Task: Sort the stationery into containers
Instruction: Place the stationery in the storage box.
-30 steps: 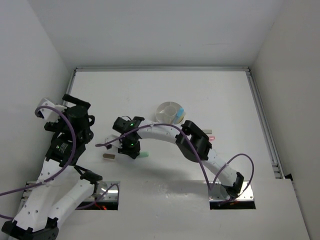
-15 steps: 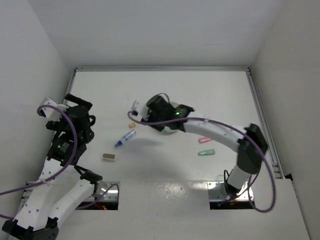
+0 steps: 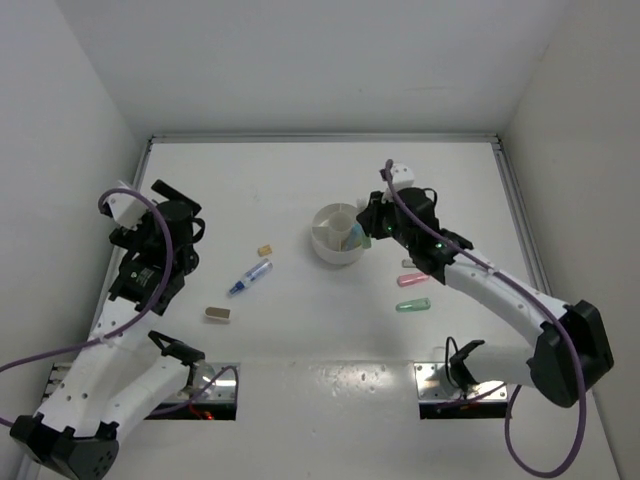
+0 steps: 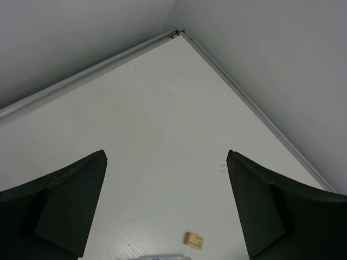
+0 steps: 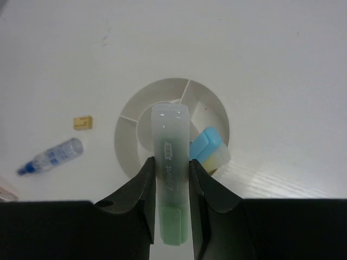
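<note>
My right gripper is shut on a green marker, which hangs lengthwise just above the round white bowl. A light blue marker and a pale yellow one lie in one of its compartments. From above, the right gripper sits at the right rim of the bowl. My left gripper is open and holds nothing, and it hovers near a yellowish eraser. In the top view the left gripper is left of the blue-clear pen and the eraser.
A tan eraser lies near the left arm. A pink marker and another green marker lie right of the bowl, under the right arm. White walls close the table on three sides.
The right arm has swung from the table's left middle to the right side of the bowl, its gripper now over the bowl. The left gripper has shifted a little to the right.
</note>
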Controlling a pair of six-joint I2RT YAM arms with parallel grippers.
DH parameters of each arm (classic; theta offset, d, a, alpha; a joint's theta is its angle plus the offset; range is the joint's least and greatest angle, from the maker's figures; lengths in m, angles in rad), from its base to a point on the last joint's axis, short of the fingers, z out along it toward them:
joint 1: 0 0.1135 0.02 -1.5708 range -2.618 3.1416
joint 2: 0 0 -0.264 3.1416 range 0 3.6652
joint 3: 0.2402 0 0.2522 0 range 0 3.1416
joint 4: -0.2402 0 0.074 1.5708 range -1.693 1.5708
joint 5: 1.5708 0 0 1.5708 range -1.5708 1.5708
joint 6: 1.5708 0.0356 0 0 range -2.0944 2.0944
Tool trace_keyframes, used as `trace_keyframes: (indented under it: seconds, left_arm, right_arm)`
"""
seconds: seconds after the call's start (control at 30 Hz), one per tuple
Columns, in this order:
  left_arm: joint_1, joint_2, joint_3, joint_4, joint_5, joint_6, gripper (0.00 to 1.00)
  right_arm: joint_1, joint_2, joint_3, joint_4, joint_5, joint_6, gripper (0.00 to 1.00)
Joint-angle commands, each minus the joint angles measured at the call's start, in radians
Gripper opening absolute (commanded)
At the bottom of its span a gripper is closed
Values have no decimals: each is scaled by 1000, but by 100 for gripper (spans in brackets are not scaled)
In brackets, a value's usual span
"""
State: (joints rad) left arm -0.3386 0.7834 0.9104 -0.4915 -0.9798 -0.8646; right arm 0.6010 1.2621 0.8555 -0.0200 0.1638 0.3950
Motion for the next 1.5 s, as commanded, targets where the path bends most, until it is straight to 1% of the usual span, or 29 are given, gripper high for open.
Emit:
trace_keyframes:
  seconds: [0.0, 0.07, 0.1, 0.17, 0.2, 0.27, 0.3, 0.37, 0.4, 0.47, 0.5, 0.53, 0.57, 0.63, 0.7, 0.73, 0.77, 0.83, 0.97, 1.1, 1.23, 1.27, 1.47]
  left_arm:
    - [10, -3, 1, 48, 21, 24, 98]
    - [10, -3, 1, 48, 21, 33, 98]
    - [10, -3, 1, 48, 21, 33, 98]
    - [10, 7, 1, 57, 30, 33, 98]
    - [10, 7, 1, 57, 30, 33, 98]
    - [10, 7, -8, 57, 30, 33, 98]
    - [10, 7, -8, 57, 30, 42, 98]
    - [10, 7, -8, 57, 39, 42, 98]
    - [10, 7, -8, 57, 39, 42, 98]
    - [10, 7, -8, 67, 49, 42, 98]
    - [10, 7, -8, 67, 49, 42, 98]
    - [10, 16, -8, 67, 49, 42, 98]
    - [10, 16, -8, 67, 49, 42, 98]
    - [10, 16, -8, 67, 49, 42, 98]
    - [10, 16, -8, 67, 49, 42, 98]
    - [10, 16, -8, 67, 49, 42, 98]
    - [10, 16, -8, 67, 58, 52, 98]
    - [10, 25, -8, 76, 58, 52, 98]
    - [10, 25, -8, 76, 67, 52, 98]
    - [10, 25, -8, 76, 67, 52, 98]
    - [10, 25, -8, 76, 67, 52, 98]
    - [10, 36, -8, 76, 67, 52, 98]
    - [10, 36, -8, 76, 76, 52, 98]
  right_arm:
    - [-55, -36, -59, 256, -162, 238, 0]
    - [-95, -26, -87, 316, -203, 266, 0]
    - [-105, -26, -96, 348, -260, 275, 0]
    - [-133, -26, -128, 409, -317, 316, 0]
    - [-133, -14, -137, 475, -367, 326, 0]
    - [-144, -4, -162, 520, -382, 335, 0]
    - [-144, 5, -174, 598, -391, 335, 0]
    - [-153, 17, -229, 685, -391, 326, 0]
    - [-153, 26, -271, 731, -391, 294, 0]
    - [-153, 42, -335, 964, -391, 272, 0]
    - [-153, 66, -414, 1076, -373, 263, 0]
    - [-153, 83, -441, 1258, -362, 263, 0]
    - [-153, 100, -455, 1307, -383, 254, 0]
    - [-153, 111, -446, 1298, -392, 234, 0]
    - [-142, 111, -460, 1336, -383, 214, 0]
    - [-142, 111, -469, 1336, -370, 184, 0]
    - [-142, 100, -478, 1348, -341, 183, 0]
    - [-142, 100, -478, 1362, -331, 174, 0]
    - [-142, 132, -469, 1388, -294, 144, 0]
    - [-133, 158, -478, 1411, -294, 82, 0]
    - [-113, 168, -487, 1411, -248, 36, 0]
    - [-113, 195, -487, 1411, -239, 24, 0]
    - [-84, 237, -487, 1421, -260, 15, 0]
